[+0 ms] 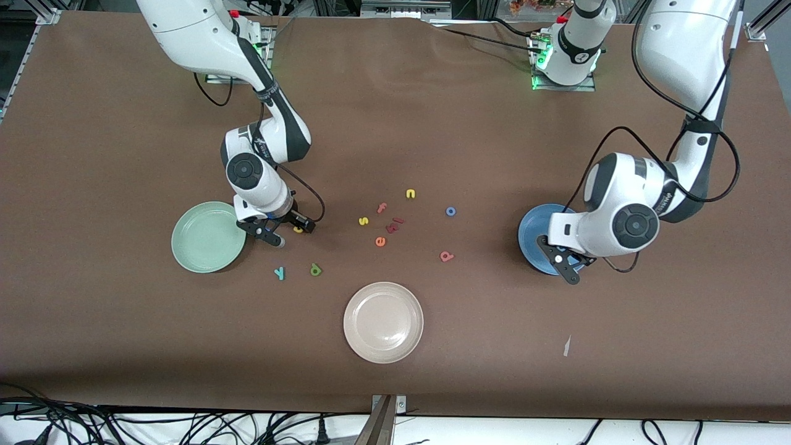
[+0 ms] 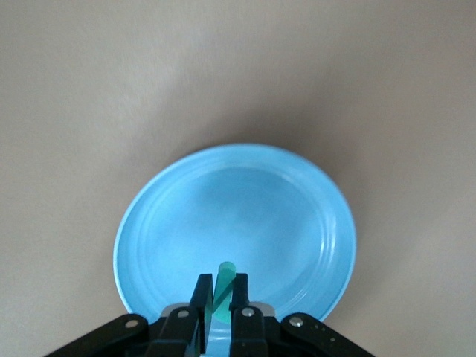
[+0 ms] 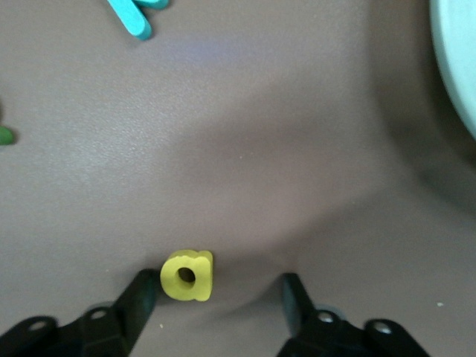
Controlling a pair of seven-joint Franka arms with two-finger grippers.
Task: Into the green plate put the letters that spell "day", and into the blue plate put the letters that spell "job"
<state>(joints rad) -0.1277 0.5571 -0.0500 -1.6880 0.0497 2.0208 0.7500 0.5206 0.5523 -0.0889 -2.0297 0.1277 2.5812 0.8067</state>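
Observation:
My right gripper (image 1: 295,235) (image 3: 218,290) is down at the table beside the green plate (image 1: 208,237) (image 3: 457,59), open. The yellow letter (image 1: 298,229) (image 3: 187,275) lies between its fingers, right against one of them. The light-blue "y" (image 1: 280,272) (image 3: 134,16) and the dark green letter (image 1: 316,269) (image 3: 4,135) lie nearer the front camera. My left gripper (image 1: 571,276) (image 2: 221,286) hangs over the blue plate (image 1: 531,232) (image 2: 245,208), shut on the teal "j" (image 2: 224,286). The blue "o" (image 1: 451,211) and the pink "b" (image 1: 447,256) lie on the table mid-way between the plates.
A beige-white plate (image 1: 383,321) sits near the front edge. Loose letters lie in the middle: a yellow "s" (image 1: 363,220), a yellow "n" (image 1: 410,193), a pink "f" (image 1: 382,207), an orange "e" (image 1: 380,241) and red pieces (image 1: 395,224).

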